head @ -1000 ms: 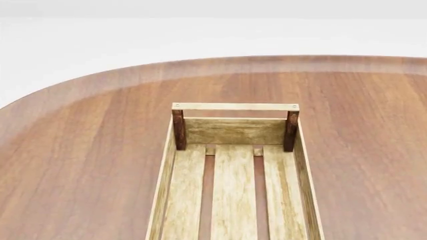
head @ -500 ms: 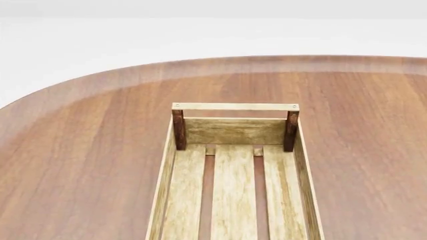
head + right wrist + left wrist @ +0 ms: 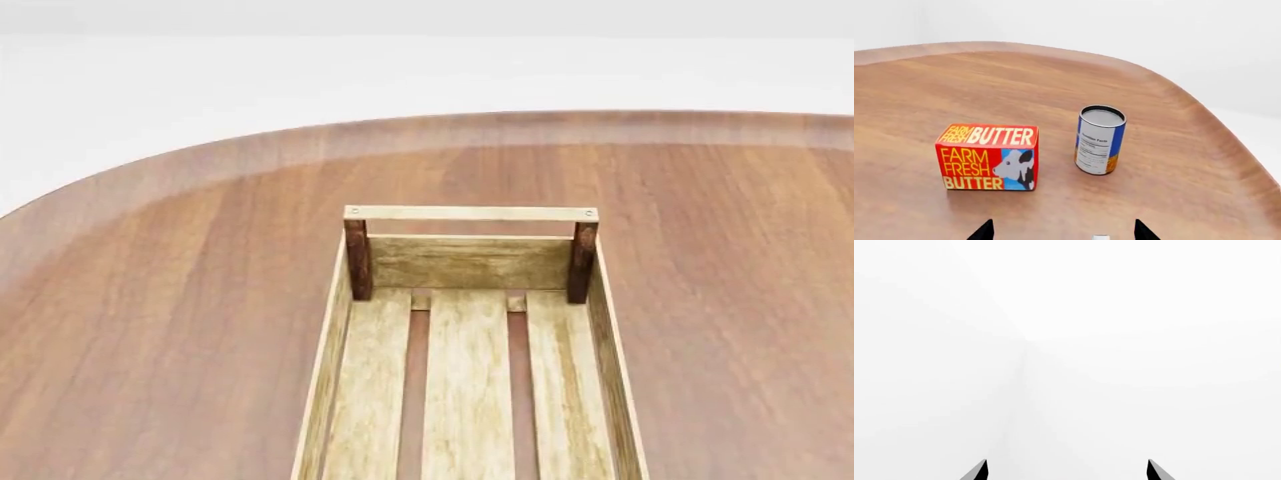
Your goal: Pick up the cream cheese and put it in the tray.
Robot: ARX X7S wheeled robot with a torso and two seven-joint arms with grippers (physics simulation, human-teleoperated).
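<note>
**Cream cheese out of sight, tray waiting**

I can't find the cream cheese in any of my views right now. My head camera shows only the far end of the tray [image 3: 470, 335] sitting on the table [image 3: 174, 300], its slatted bottom bare in the part I can see, with nothing lying on the wood around it. Neither of my arms shows in that view.

My right gripper [image 3: 1064, 231] has its dark fingertips set well apart at the edge of the wrist picture. Ahead of it stand the butter box [image 3: 987, 157] and, just beside it but not touching, an upright can [image 3: 1099, 140]. A small pale sliver shows between my right fingertips at the very edge of the frame; it is too little to name.

My left gripper [image 3: 1067, 471] is likewise spread wide and holding nothing, and its camera looks at blank white, with no table in it.

So the pick has not begun, and I judge the first job is to bring the cream cheese into view, most likely by shifting my head or my right wrist.

As a small flat carton, I expect it to be light and fairly stiff, though its walls may dent under a hard squeeze, and printed card can be slick. I would take it across its short width, fingers on the two long side faces, low and centred, with only modest force.
</note>
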